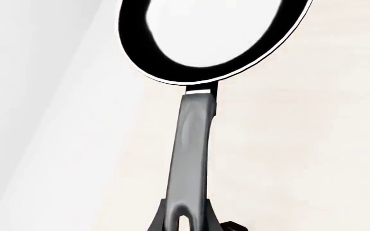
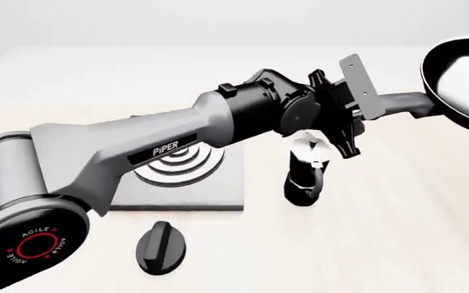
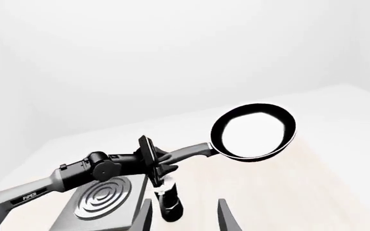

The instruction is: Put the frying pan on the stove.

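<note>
- The frying pan [image 2: 461, 85] hung aloft, left gripper [image 2: 344, 119] clamped on its handle.
- Stove [image 2: 210, 192] sat at seven o'clock; best swing over level, clearing the moka pot [image 2: 306, 171].
- Right gripper [image 3: 185, 216] was open, empty.

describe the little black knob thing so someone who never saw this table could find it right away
Start at the stove, the flat grey slab with silver rings on the table. Just in front of its near edge, toward the arms, lies the knob: a small black oval with a raised ridge across it. Unlike the taller black-and-silver moka pot to the slab's right, it is low and all black.
</note>
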